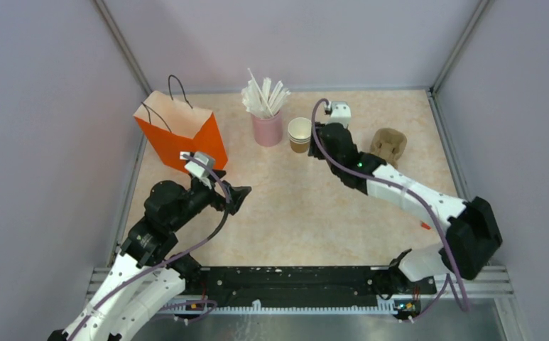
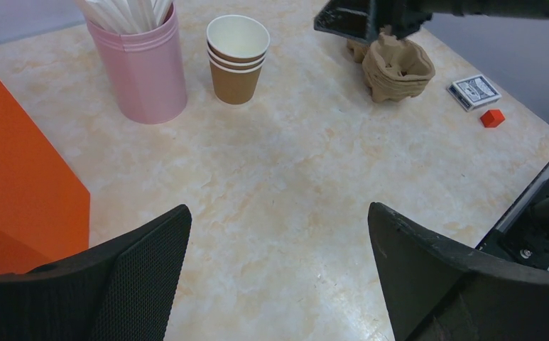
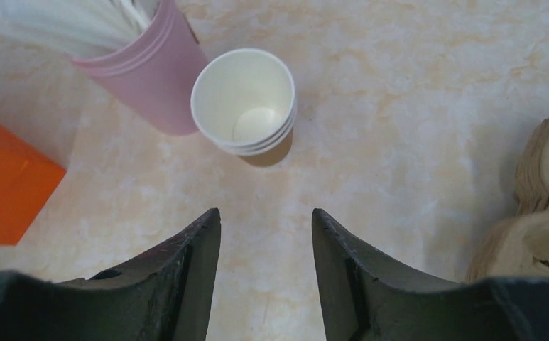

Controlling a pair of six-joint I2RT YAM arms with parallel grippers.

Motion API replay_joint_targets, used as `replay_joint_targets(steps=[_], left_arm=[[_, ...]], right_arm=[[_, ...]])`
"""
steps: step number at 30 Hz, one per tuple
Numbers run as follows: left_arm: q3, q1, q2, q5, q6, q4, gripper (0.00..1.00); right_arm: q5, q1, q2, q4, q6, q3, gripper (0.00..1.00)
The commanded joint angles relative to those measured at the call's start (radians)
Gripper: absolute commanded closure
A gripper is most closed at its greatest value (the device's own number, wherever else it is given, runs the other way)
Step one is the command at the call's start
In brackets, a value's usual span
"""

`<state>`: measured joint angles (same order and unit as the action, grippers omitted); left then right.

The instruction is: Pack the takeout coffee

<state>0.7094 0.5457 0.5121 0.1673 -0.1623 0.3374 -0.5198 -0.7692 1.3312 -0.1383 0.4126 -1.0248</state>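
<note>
A: Three cups [image 3: 243, 99] nested, going by the rims. Where from the R claw [image 3: 264, 213]?
B: Straight ahead of its gap, a bit off, not touching. Stack's upright, axis vertical, mouth up, no lids seen. Jaws apart, nothing btwn them.
A: L claw [image 2: 275, 213]?
B: Also spread wide, empty. Cups sit far ahead of it, slightly left; bag [image 2: 23, 185] close on its left. R arm's much nearer, so I'd judge R takes the stack.
A: Obstacles?
B: Straw cup [image 3: 154, 85] just left of the stack, near but apart. Carrier [image 3: 541, 206] off to R claw's right. Approach prob. needs a finger each side w/o nudging the straws.
A: Labels?
B: None on cups or bag. Small printed box [image 2: 474, 92] far right of L claw, too small to read.
</note>
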Motion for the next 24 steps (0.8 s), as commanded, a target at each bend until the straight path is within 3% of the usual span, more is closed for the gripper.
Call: replay_joint_targets(steps=[1,11,24], left_arm=[[-0.008,0.002,-0.014,0.007,-0.003,-0.046,0.01],[-0.01,0.002,-0.006,0.044,-0.002,-0.049,0.01],[-0.015,0.0,-0.01,0.061,-0.001,-0.057,0.01]], right_arm=[[0.047,0.086,0.164,0.048,-0.059,-0.178,0.56],[0.127,0.203,0.48,0.003,-0.078,-0.469,0.62],[0.181,0.233,0.578,-0.037,-0.123,-0.525,0.68]])
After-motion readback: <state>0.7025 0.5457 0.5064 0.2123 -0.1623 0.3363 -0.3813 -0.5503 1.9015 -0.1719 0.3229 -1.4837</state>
